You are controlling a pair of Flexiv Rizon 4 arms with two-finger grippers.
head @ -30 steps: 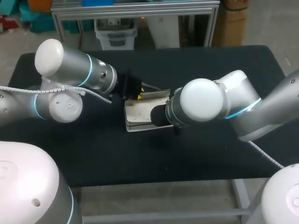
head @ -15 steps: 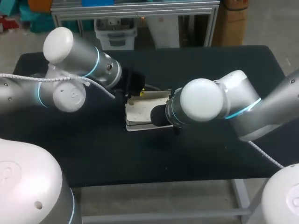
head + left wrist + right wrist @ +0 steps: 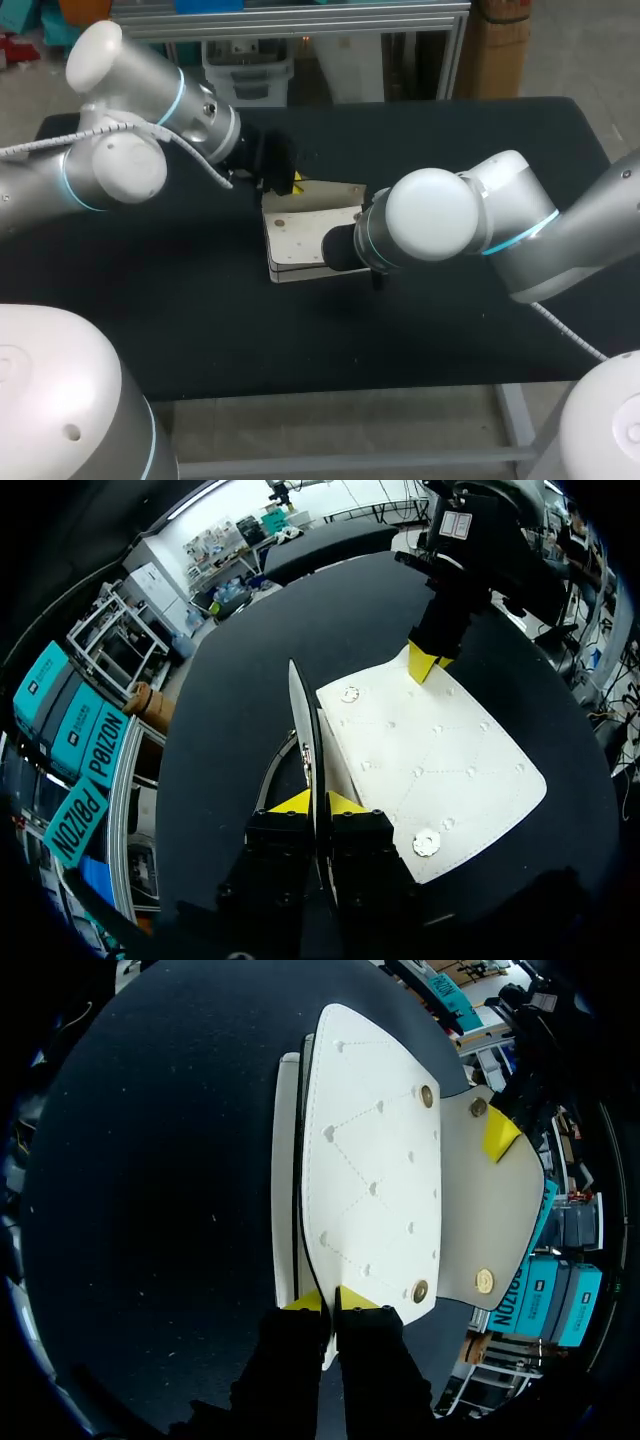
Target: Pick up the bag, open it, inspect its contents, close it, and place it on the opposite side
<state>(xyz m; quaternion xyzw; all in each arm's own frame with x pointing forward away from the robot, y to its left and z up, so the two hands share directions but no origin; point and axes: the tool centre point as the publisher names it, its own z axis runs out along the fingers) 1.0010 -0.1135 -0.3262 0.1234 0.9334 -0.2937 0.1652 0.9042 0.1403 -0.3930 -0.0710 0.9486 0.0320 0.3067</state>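
From overhead, the white bag (image 3: 300,245) lies on the black table (image 3: 200,320) between both arms. The left gripper (image 3: 287,182) sits at its raised flap (image 3: 328,193), while the right arm (image 3: 432,215) hides its own fingers. Along the left wrist, the yellow tips are pressed together on the flap's edge, which stands thin and upright between them, with the quilted body spread just beside the fingers. The leather-like panel looks light, fairly stiff yet bendable, and probably smooth enough to slip, so a firm bite close to an edge seems the right hold. Along the right wrist, the right gripper (image 3: 330,1302) pinches the near rim of the body. The bag stretches ahead of it, its flap lifted off to one side past the brass snaps (image 3: 427,1094). No label or writing shows on the bag itself.
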